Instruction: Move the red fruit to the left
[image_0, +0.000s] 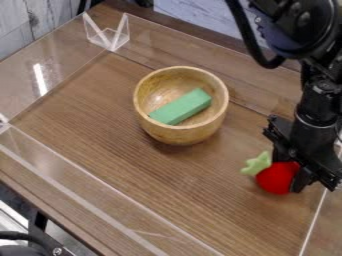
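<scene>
The red fruit (277, 180), small and matte with a light green leafy stem pointing left, lies on the wooden table near its right edge. My gripper (291, 170) points straight down over it, with one black finger (271, 139) behind the fruit and the other at its right. The jaws look closed against the fruit, which rests low at the table surface. The gripper body hides the fruit's top right part.
To the left of the fruit stands a wooden bowl (144, 91) holding a green rectangular block (181, 106). A clear plastic stand (107, 34) sits at the back left. Transparent walls border the table, whose right edge (318, 215) runs right beside the fruit.
</scene>
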